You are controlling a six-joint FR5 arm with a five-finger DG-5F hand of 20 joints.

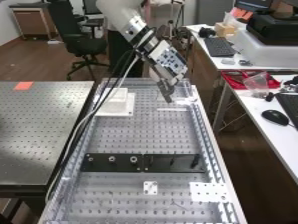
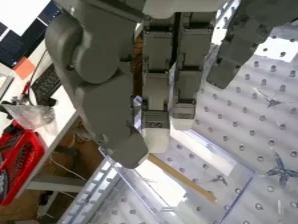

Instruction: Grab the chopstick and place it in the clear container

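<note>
The hand [image 1: 165,89] is nearly closed, with thumb and fingers pinching the chopstick [image 2: 183,178] by one end. The rest pokes out past their tips; from the high view, the clear container [image 2: 237,198] lies near, about five o'clock from the hand.

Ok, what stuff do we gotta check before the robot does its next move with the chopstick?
1. Chopstick pinched by the hand: ok.
2. Free end lined up with the clear container, in the wrist view: ok.
3. Clear container on the bench: ok.
4. Chopstick low enough to let go safely: cannot tell.
5. Chopstick set down in the clear container: not ok, the hand has it.
</note>
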